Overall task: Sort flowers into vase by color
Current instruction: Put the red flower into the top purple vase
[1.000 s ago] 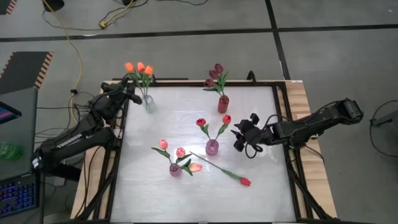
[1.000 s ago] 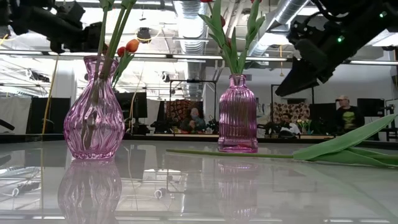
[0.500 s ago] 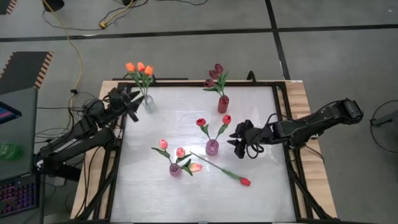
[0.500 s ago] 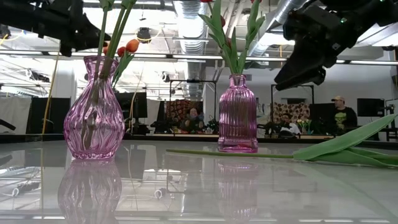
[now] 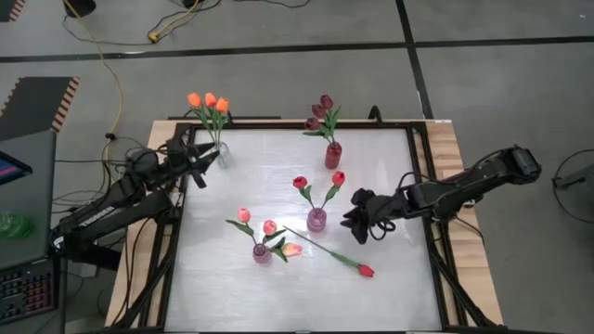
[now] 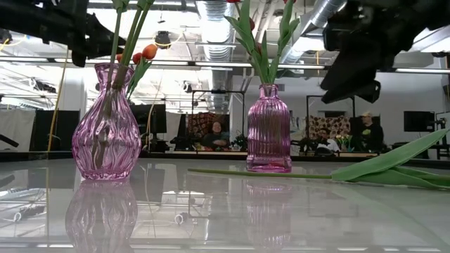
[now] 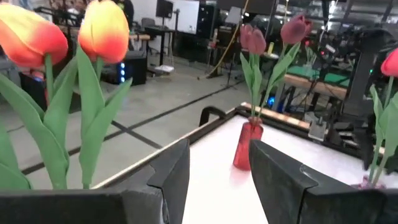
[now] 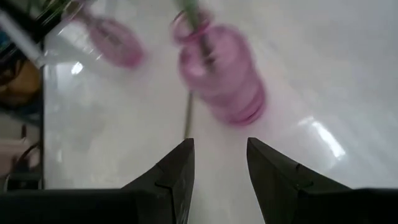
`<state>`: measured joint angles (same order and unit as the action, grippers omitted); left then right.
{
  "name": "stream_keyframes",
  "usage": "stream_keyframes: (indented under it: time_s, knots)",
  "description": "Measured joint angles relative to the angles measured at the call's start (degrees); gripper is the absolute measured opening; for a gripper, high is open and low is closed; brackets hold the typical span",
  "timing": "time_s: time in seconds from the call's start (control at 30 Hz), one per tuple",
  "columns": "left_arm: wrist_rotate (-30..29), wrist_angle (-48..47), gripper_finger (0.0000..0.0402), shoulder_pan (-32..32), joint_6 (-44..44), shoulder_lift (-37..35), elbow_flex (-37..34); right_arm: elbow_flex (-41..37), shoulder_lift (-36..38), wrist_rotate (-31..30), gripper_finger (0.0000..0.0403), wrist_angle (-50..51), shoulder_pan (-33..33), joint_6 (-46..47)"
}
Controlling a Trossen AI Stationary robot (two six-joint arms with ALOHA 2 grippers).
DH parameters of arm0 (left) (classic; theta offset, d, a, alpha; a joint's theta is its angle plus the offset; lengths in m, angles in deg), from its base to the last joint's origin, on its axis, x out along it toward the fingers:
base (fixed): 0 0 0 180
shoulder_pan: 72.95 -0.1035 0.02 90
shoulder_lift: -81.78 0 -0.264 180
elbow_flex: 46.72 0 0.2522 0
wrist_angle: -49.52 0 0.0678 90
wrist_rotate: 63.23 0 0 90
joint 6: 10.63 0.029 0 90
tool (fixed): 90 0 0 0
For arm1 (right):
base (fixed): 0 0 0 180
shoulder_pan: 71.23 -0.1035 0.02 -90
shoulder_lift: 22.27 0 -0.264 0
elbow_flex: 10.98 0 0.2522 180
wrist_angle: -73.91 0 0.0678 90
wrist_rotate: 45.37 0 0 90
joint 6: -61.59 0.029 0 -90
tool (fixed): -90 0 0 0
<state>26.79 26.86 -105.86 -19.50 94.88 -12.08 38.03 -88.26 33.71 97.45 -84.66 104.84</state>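
Note:
Orange tulips (image 5: 209, 102) stand in a clear vase (image 5: 221, 153) at the far left. Maroon tulips (image 5: 323, 109) stand in a red vase (image 5: 332, 154), and red tulips (image 5: 318, 181) in a pink vase (image 5: 316, 219). Pink tulips (image 5: 267, 229) stand in another pink vase (image 5: 263, 252). One red tulip (image 5: 366, 271) lies flat on the table, its stem (image 5: 325, 249) running toward the pink tulips. My left gripper (image 5: 206, 160) hangs open beside the clear vase and holds nothing (image 7: 219, 180). My right gripper (image 5: 355, 216) hovers open just right of the red tulips' vase (image 8: 224, 74), slanting down (image 8: 221, 165).
The white tabletop (image 5: 278, 297) has free room along its near edge and far middle. A dark frame rail (image 5: 422, 167) and a wooden border (image 5: 455, 158) edge the table. Cables (image 5: 102, 65) lie on the floor beyond. People sit in the room behind (image 6: 218, 133).
My left gripper has swung round beside the orange tulips' vase and shifted slightly toward the near edge. My right gripper has rolled about its own axis and edged toward the red tulips' vase. No flower or vase has moved.

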Motion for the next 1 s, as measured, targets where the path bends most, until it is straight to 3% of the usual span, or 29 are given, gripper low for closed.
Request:
stream_keyframes:
  time_s: [0.33,0.7,1.0]
  knots:
    - [0.17,-1.73,0.0151,0.0,-1.96,0.0,0.0,0.0,0.0,0.2,0.0173,-0.04,-8.93,2.78]
    - [0.17,-1.97,0.0151,0.0,-3.47,0.0,0.0,0.0,-0.14,-6.82,0.0173,-0.31,-17.66,4.95]
    - [0.12,-2.0,0.0151,0.0,-4.42,0.0,0.0,0.46,-7.61,-8.61,0.0172,-6.2,-19.63,3.06]
